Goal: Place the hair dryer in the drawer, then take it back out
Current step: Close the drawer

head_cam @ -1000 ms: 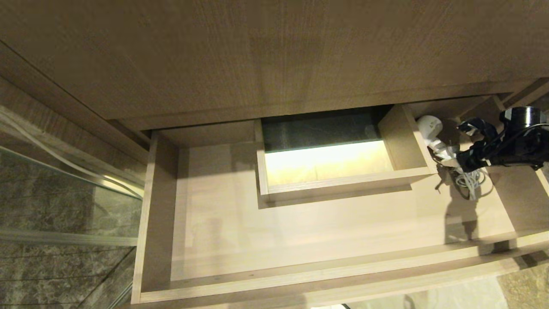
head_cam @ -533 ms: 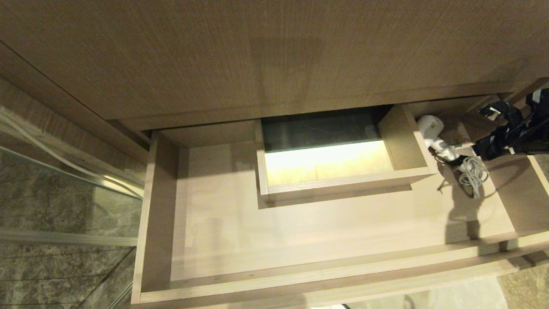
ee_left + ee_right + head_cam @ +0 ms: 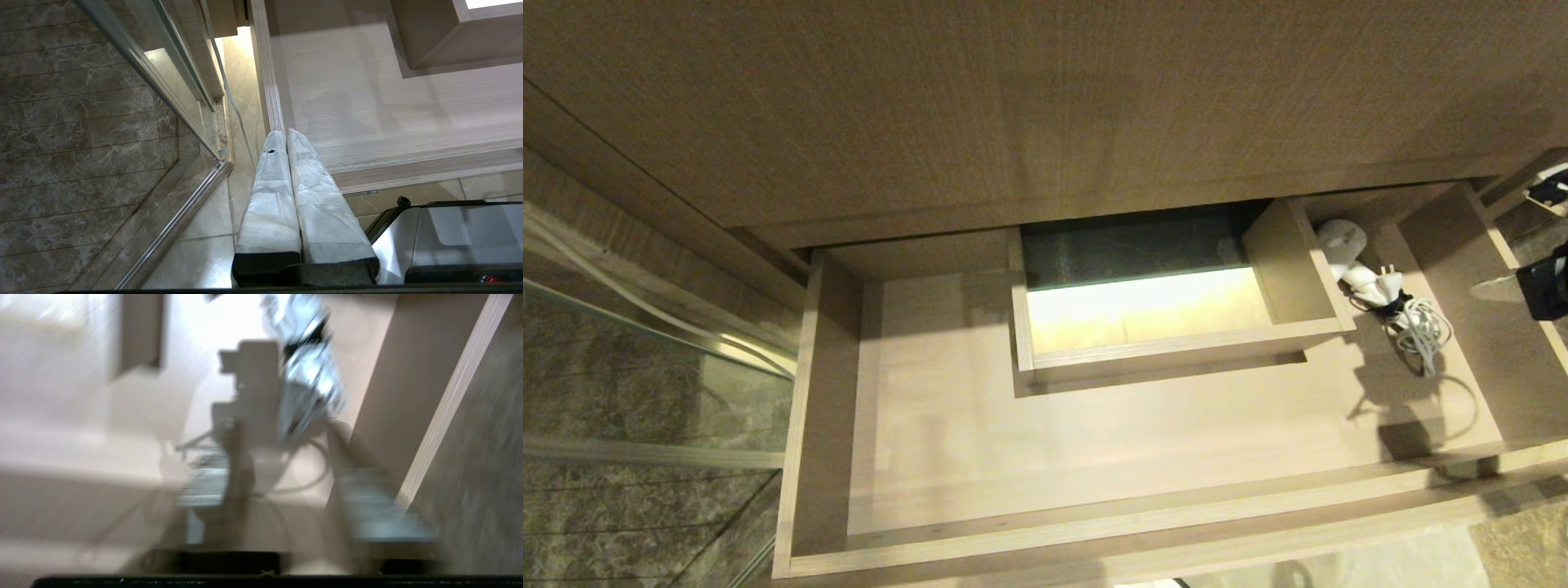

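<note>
Head view: the hair dryer [image 3: 1342, 243] lies in the far right corner of the open drawer [image 3: 1045, 549], its bundled cord [image 3: 1421, 331] just nearer, so the putting-in half looks done and the taking-out is left. Only a dark part of the right arm [image 3: 1550, 286] shows at the right edge, apart from the dryer.

Left wrist view: the left gripper [image 3: 284, 134] hangs by the drawer's near left corner, its padded fingers pressed together, holding nothing.

Right wrist view: the right gripper's fingers [image 3: 367, 498] appear as blurred shapes set apart above the cord with nothing between them, though I cannot tell for certain.
</note>
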`<state>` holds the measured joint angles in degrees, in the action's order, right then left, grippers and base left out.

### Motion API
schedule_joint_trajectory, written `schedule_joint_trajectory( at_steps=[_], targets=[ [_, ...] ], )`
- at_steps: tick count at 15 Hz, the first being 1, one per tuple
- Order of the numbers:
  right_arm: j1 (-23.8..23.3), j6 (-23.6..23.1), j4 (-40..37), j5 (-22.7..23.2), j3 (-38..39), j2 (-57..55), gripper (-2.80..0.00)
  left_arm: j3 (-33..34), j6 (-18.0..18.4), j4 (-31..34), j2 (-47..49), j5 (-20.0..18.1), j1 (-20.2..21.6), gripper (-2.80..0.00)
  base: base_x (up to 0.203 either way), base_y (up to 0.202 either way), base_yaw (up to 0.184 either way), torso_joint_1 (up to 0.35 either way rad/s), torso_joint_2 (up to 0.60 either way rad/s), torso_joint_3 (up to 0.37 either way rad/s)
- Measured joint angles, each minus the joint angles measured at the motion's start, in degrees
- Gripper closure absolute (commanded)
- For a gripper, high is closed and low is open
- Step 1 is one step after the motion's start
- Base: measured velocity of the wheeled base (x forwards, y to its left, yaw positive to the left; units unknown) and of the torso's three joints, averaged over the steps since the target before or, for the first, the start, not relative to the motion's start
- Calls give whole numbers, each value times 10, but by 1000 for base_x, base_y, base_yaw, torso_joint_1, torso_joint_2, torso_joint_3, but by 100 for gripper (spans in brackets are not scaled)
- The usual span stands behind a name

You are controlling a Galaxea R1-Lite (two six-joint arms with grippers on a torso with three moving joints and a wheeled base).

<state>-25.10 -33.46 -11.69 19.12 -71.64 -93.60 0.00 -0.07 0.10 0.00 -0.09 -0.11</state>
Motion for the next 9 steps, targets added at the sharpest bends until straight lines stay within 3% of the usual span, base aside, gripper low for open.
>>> schedule_joint_trajectory(
  at_steps=[3, 7, 9],
  targets=[
    [0, 0, -42, -26, 108, 110, 0, 0, 0, 0, 0, 0, 0, 0, 0, 0, 0, 0, 0, 0],
    [0, 1, -88, -171, 266, 209, 0, 0, 0, 0, 0, 0, 0, 0, 0, 0, 0, 0, 0, 0],
    [-1, 3, -91, -215, 300, 219, 0, 0, 0, 0, 0, 0, 0, 0, 0, 0, 0, 0, 0, 0]
  ],
)
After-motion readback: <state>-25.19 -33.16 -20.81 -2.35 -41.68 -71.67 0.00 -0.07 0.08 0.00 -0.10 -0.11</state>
